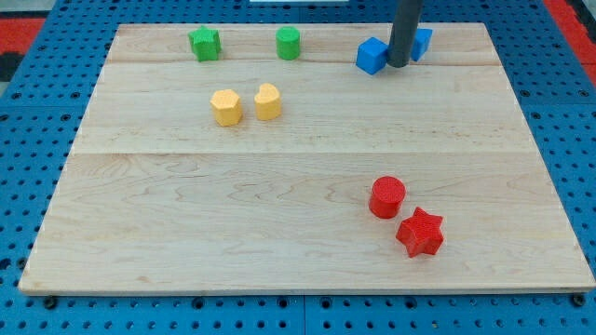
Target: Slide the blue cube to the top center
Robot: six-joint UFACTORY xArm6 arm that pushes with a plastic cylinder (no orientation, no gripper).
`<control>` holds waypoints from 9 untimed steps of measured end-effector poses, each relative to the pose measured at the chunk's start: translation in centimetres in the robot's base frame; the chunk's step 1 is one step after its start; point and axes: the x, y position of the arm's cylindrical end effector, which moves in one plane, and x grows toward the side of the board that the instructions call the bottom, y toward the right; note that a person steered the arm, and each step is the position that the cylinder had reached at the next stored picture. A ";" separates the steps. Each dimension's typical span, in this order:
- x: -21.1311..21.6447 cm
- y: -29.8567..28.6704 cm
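Beside the blue cube (372, 56), on its right, the tool tip (398, 63) touches it, gripping nothing; final push under way, leftward toward the green cylinder (288, 43).

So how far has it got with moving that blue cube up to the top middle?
Mostly done: the blue cube sits in the top row, a little right of centre. In hand: my tip is against its right side, between it and another blue block. Left: a short nudge left, toward the green cylinder.
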 end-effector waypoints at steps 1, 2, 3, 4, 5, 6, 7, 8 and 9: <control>0.2 -0.1; 0.2 -1.1; 0.2 -2.9; 0.2 -4.6; 0.2 -6.2; 0.2 -7.7; 0.2 -8.6; 0.2 -9.1; 0.2 -10.6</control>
